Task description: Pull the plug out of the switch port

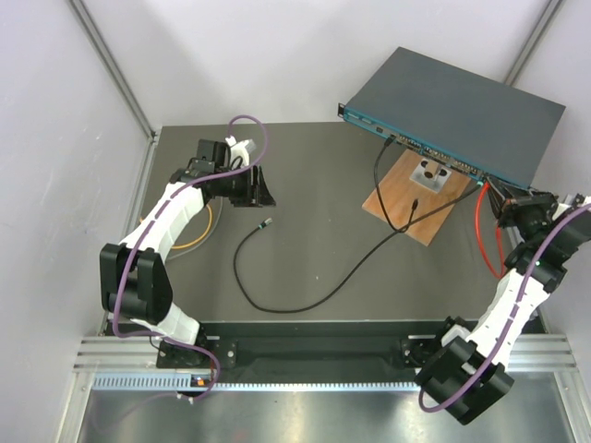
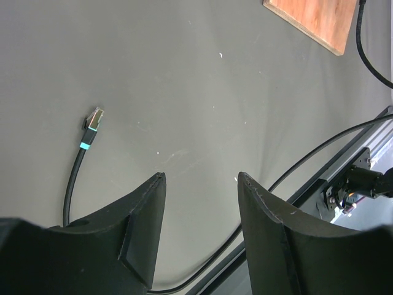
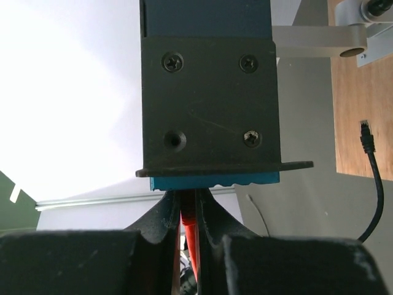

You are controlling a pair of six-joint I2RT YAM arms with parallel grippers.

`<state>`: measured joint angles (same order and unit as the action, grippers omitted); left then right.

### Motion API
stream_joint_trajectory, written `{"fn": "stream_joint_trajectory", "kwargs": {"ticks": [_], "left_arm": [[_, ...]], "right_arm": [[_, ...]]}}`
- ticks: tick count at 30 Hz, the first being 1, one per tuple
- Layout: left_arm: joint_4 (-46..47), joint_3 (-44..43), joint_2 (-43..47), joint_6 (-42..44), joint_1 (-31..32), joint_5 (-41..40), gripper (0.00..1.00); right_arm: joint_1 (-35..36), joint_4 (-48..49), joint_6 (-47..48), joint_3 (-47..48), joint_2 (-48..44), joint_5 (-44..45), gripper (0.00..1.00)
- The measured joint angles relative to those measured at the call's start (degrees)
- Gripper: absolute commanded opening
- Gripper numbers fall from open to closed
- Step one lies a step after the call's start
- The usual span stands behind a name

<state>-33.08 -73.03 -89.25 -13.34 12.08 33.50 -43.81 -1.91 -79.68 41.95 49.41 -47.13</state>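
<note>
switch: parked at the desk's far right corner, propped up over a wooden board
right fingers: squeezed together on the red cable, right under the switch's end
left fingers: held apart, nothing gripped, above bare desk near a loose black cable end
</note>
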Motion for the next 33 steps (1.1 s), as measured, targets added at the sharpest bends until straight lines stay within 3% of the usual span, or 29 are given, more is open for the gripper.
{"fn": "stream_joint_trajectory", "kwargs": {"ticks": [4, 11, 14, 33], "left_arm": [[0.0, 0.0, 0.0, 0.02, 0.0, -0.02, 0.55], [0.0, 0.0, -0.02, 0.02, -0.07, 0.0, 0.55], [0.0, 0.0, -0.07, 0.0, -0.07, 0.15, 0.55], [0.04, 0.02, -0.15, 0.0, -0.35, 0.13, 0.55]], "right_arm": [[-0.13, -1.29, -0.98, 0.02, -0.09, -0.33, 0.0], [-0.09, -28.89, 12.02, 17.42, 7.41, 0.22, 0.0], [-0.09, -33.73, 15.1, 20.06, 9.01, 0.15, 0.0], [-1.9, -24.17, 26.93, 14.88, 7.1, -6.16, 0.0]]}}
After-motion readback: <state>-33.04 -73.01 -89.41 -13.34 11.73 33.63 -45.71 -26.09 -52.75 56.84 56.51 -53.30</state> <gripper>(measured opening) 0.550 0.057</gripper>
